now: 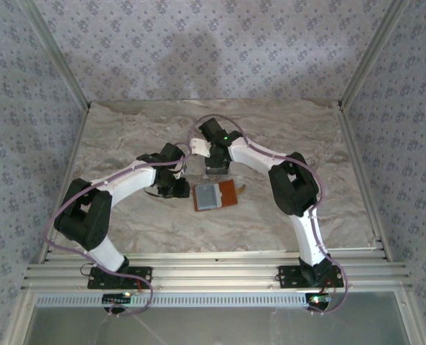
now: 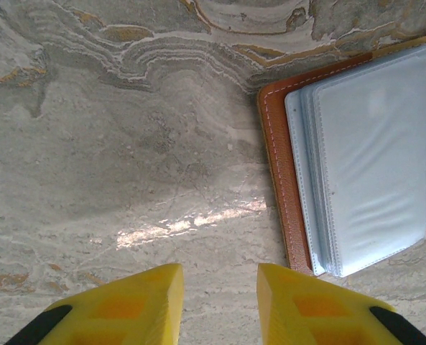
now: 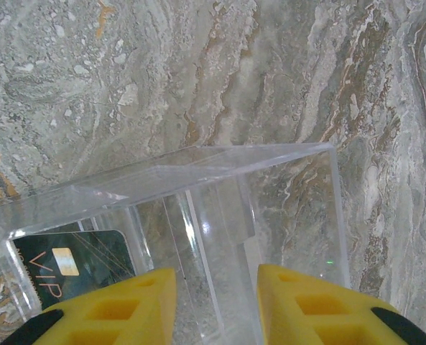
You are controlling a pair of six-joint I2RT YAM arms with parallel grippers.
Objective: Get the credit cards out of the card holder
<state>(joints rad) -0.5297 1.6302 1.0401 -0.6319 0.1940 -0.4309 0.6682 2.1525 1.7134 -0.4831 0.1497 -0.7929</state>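
Leather card holder [image 2: 276, 165]: lies open, at 3 o'clock of left gripper [image 2: 220, 305].
Left gripper: parted, empty.
Right gripper [image 3: 216, 309]: parted, empty, over clear stand [image 3: 270, 154].
Dark card [image 3: 80, 262]: in stand, 8 o'clock.
Risk: right gripper may nudge stand, tipping card.

left hand [image 2: 218, 279]: bare table [image 2: 126, 144] ahead | right hand [image 3: 216, 279]: clear stand [image 3: 220, 167] blocks

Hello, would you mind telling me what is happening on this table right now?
The job is taking cards out of the card holder, which lies open on the marble table. The left gripper is open beside it, over bare table. The right gripper is open over a clear plastic stand, where a dark card marked VIP already sits. The holder's visible sleeves look empty.
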